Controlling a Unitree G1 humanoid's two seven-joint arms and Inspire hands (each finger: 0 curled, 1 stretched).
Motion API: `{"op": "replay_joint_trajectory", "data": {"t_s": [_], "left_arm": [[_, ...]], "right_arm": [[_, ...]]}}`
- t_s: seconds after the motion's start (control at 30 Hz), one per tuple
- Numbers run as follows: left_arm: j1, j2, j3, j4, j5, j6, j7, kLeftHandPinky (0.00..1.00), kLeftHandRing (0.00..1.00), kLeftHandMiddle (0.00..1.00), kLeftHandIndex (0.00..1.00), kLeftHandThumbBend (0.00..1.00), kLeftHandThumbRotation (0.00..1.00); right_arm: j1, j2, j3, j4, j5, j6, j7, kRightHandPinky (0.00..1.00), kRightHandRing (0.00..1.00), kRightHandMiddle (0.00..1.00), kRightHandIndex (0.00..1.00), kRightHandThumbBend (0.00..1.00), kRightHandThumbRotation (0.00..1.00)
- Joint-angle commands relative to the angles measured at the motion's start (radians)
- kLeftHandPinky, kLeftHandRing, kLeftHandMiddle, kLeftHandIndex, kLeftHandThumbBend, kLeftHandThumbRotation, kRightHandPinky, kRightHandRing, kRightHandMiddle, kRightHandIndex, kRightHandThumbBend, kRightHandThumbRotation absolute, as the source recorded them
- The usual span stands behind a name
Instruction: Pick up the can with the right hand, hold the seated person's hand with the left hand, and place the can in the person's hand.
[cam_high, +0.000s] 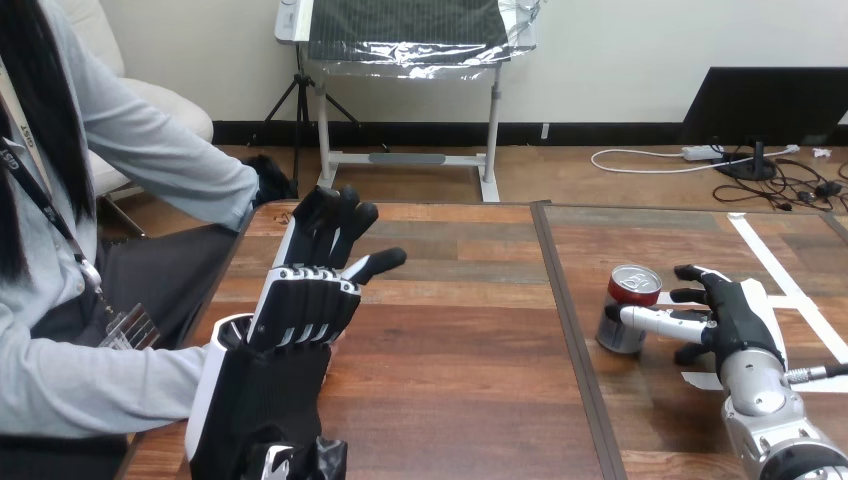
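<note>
Presently we find the red-topped silver metal can (612, 335) upright on the brown wooden table (460, 350). The right hand (738, 315) is spread, thumb touching it. The left hand (300, 310) has straight fingers and is empty.

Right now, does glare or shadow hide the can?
Head view: no. The silver can with a red rim has a mild highlight on its lid; the brown wooden table shows no hard glare; the black-and-white right hand beside it is evenly lit.

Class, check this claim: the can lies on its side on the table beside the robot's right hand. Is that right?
No. The head view shows the can standing upright, not on its side. It is on the table beside the robot's right hand.
</note>
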Motion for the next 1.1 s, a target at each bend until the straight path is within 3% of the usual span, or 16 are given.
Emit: {"op": "replay_joint_trajectory", "data": {"t_s": [0.0, 0.3, 0.5, 0.73, 1.07], "left_arm": [[-0.029, -0.022, -0.012, -0.04, 0.003, -0.007, 0.008, 0.87, 0.96, 0.97, 0.97, 0.88, 0.65], [-0.043, -0.02, -0.011, -0.026, 0.002, -0.017, 0.002, 0.84, 0.95, 0.97, 0.98, 0.89, 0.65], [-0.041, -0.025, -0.018, -0.03, -0.015, -0.001, -0.004, 0.83, 0.95, 0.97, 0.97, 0.9, 0.64], [-0.054, -0.026, -0.013, -0.012, -0.018, -0.02, -0.019, 0.82, 0.95, 0.97, 0.98, 0.85, 0.64], [-0.061, -0.027, -0.014, -0.006, -0.035, -0.014, -0.037, 0.82, 0.95, 0.97, 0.98, 0.83, 0.65]], "right_arm": [[-0.029, 0.018, -0.008, -0.007, 0.007, -0.028, -0.024, 0.63, 0.72, 0.75, 0.78, 0.94, 0.12], [-0.033, 0.021, -0.01, -0.009, 0.007, -0.038, -0.041, 0.61, 0.68, 0.7, 0.72, 0.93, 0.05], [-0.035, 0.023, -0.026, -0.009, 0.022, -0.041, -0.031, 0.61, 0.66, 0.69, 0.71, 0.92, 0.01], [-0.039, 0.019, -0.024, -0.009, 0.026, -0.035, -0.017, 0.61, 0.66, 0.68, 0.71, 0.92, 0.0], [-0.041, 0.013, -0.016, -0.008, 0.025, -0.024, 0.006, 0.65, 0.72, 0.75, 0.79, 0.95, 0.11]]}}
